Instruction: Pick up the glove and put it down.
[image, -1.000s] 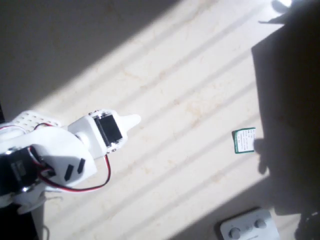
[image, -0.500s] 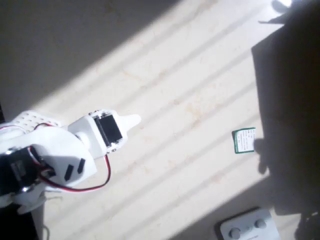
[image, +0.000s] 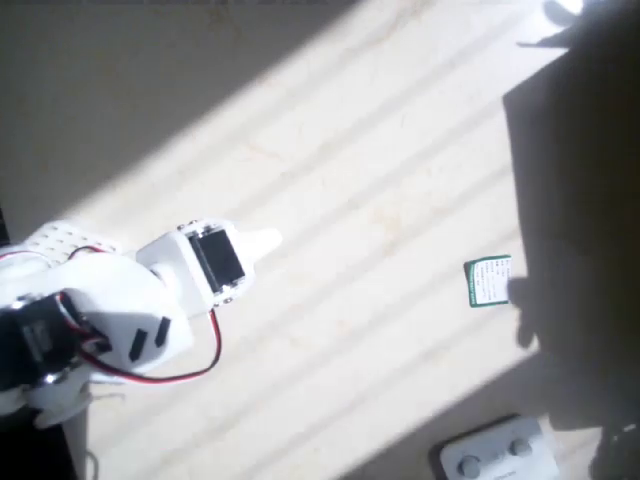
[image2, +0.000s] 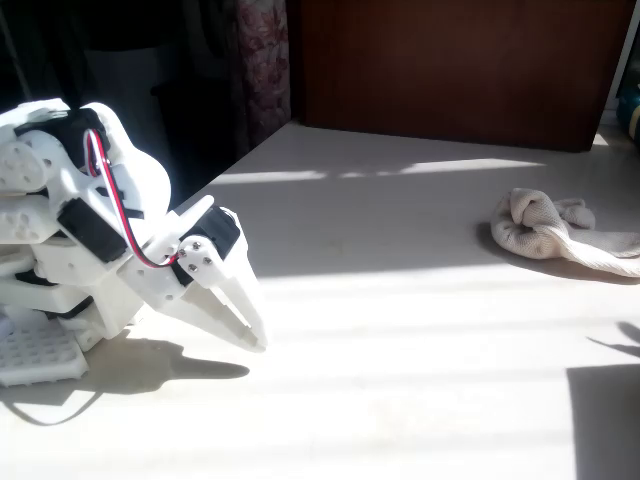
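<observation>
— One gripper (image2: 250, 335) at the left of the fixed view; we see its fingers together, holding nothing, tips low over the table (image2: 400, 400).

— And the glove (image2: 545, 232) lies crumpled at the far right, well apart from it.

— We fear the long reach: soft fabric may slip if only a fold is pinched.

— Its right end is cut off, and the overhead view's dark shadow hides much beside the green card (image: 488, 281).

Home; floral curtain (image2: 262, 50), wooden cabinet (image2: 460, 70)

glove (image2: 560, 232) cut by right edge; card (image: 489, 281) print illegible
</observation>
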